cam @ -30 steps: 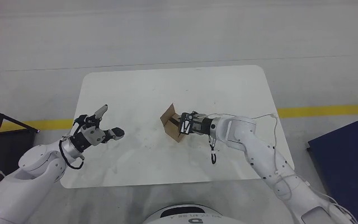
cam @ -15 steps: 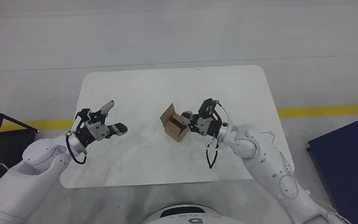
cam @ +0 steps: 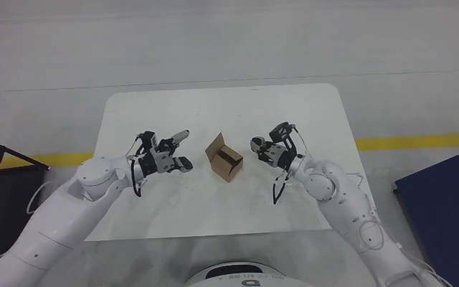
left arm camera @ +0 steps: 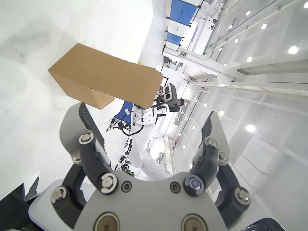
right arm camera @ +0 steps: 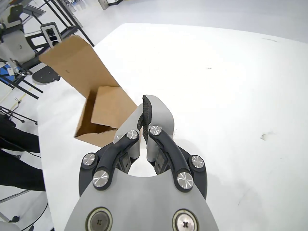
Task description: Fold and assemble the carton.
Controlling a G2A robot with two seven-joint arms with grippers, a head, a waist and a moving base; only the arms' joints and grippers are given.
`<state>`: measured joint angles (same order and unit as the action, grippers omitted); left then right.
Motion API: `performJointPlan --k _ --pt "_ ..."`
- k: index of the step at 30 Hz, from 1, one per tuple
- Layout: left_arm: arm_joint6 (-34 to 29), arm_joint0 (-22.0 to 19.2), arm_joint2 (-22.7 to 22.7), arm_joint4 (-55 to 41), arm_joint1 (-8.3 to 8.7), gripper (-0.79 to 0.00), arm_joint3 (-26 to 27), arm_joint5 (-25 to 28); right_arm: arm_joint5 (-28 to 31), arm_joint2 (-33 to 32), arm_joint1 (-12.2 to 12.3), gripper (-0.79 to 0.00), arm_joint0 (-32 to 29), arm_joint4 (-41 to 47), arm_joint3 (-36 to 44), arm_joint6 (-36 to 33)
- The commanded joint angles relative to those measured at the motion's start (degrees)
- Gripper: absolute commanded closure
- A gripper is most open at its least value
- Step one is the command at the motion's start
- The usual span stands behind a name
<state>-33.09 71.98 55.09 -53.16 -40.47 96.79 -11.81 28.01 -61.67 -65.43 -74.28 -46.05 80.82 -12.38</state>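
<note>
On the table (cam: 215, 107) the carton (cam: 224, 158) stands free, flap raised. The left gripper (cam: 182, 149) is near it, fingers spread, probably to brace. The right gripper (cam: 258, 144) has fingers clenched on nothing, probably to push.

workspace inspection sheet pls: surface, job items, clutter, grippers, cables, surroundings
Surface: white table, a few faint marks.
Job's things: carton mid-table, top open, one flap raised, held by neither gripper.
Clutter: nothing seen.
Grippers: left gripper open, beside the carton, apart from it; right gripper shut, empty, on the carton's other side, also apart.
Cables: right cable, black, loops off the right forearm above the table; left cable, black, loops at the left wrist.
Surroundings: grey floor, yellow line, blue panel past the table's edge.
</note>
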Motion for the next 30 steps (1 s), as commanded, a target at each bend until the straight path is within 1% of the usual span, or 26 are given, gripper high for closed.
performJointPlan --k 1,6,8,11,14,17,21,26,30 --pt "-0.1 -2.02 -3.12 0.54 -1.19 -0.785 -1.3 -0.81 0.35 1.51 -0.39 0.0 1.32 -0.61 -2.11 0.08" --pt "0.91 -7.16 -8.97 0.87 -4.63 -0.785 -5.94 -0.84 3.19 4.15 -1.22 0.0 3.37 -0.13 -4.84 0.82" --pt "1.9 -8.64 -10.29 1.21 -5.67 -0.785 -7.48 -0.85 4.87 4.32 -1.27 0.0 3.52 0.64 -5.21 0.71" --pt "3.32 -10.01 -11.42 1.81 -6.77 -0.785 -8.97 -0.98 7.29 3.82 -1.11 0.0 3.29 1.74 -5.43 0.6" --pt "4.74 -10.86 -11.68 1.79 -7.65 -0.785 -10.25 -0.74 11.09 3.09 -0.92 0.0 2.61 4.97 -6.26 0.61" --pt "5.64 -10.97 -11.17 1.11 -8.21 -0.785 -10.95 -0.01 15.01 2.85 -0.77 0.0 2.28 7.4 -7.25 0.11" --pt "7.09 -10.28 -9.76 0.88 -8.5 -0.785 -11.29 0.37 20.05 3.16 -0.54 0.0 2.33 8.23 -7.68 -1.59" --pt "8.15 -8.72 -7.29 0.91 -8.31 -0.785 -11.04 0.53 24.52 4.43 -0.39 0.0 2.13 9.27 -7.06 -4.3" --pt "8.05 -7.46 -5.12 1.57 -8.0 -0.785 -10.06 0.17 26.21 5.6 -0.34 0.0 1.68 9.85 -5.35 -5.77"
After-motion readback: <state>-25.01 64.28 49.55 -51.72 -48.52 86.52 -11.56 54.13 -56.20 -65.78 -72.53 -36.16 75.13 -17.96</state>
